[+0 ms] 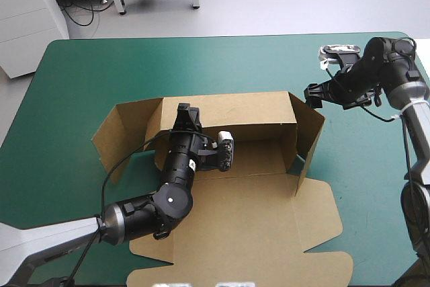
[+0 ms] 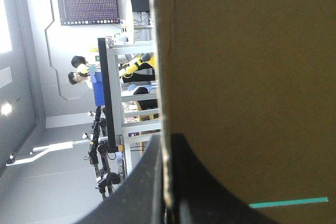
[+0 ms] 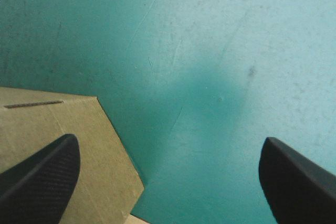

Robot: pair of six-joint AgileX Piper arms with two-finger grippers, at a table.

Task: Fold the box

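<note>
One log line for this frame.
box: back wall raised, near panel flat | left gripper: shut on back wall | right gripper: open, by right flap

The teal-green cover (image 1: 80, 78) lies smooth, rounded at its far corners, faintly scratched in places.

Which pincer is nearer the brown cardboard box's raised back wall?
Left. The left pincer is clamped on the brown cardboard box's back wall; the right pincer hangs open beside its right end.
</note>
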